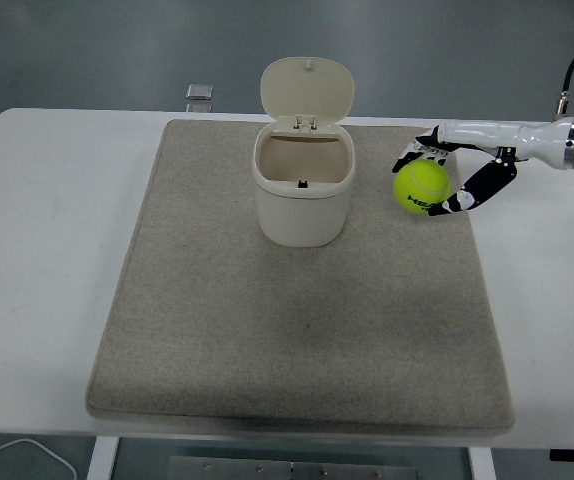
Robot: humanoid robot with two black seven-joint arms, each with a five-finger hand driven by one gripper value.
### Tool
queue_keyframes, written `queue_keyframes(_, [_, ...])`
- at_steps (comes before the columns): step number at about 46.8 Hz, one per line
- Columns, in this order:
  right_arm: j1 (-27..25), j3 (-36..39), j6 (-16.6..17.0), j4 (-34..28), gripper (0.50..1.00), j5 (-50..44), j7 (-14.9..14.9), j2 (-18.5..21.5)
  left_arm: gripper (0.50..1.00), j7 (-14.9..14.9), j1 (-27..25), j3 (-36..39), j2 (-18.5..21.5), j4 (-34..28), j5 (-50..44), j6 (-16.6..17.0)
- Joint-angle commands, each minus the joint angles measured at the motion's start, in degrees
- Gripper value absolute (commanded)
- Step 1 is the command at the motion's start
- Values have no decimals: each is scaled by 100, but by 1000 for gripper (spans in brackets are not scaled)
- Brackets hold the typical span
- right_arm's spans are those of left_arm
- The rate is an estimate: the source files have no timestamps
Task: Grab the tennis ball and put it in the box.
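A yellow-green tennis ball point(422, 186) is held in my right hand point(444, 178), whose fingers curl around it from the right, lifted above the grey mat point(297, 330). The box is a cream bin point(304, 195) with its lid point(307, 90) flipped up and open, standing on the mat's far middle, left of the ball. The bin's inside looks empty. My left arm is out of view.
The white table point(47, 250) carries the mat. A small grey square object point(199, 92) lies at the table's far edge behind the bin. A white cable point(17, 455) shows at the bottom left below the table.
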Motion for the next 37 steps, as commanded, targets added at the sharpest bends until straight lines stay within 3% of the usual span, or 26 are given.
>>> queue_keyframes(1, [161,19,32,32,500,228,1,16,996,0,-2,0,0,0,0,0])
queue_keyframes(15, [213,476,270,120,500,316,1,209,996,0,7,0,0,0,0,0])
queue_keyframes(29, [407,590,208,41,500,316,1,1026,996,0,7,0,0,0,0,8])
queue_keyframes(37, [398,590,182,-213,500,316,-168,1316,996,0,-2,0,0,0,0,0])
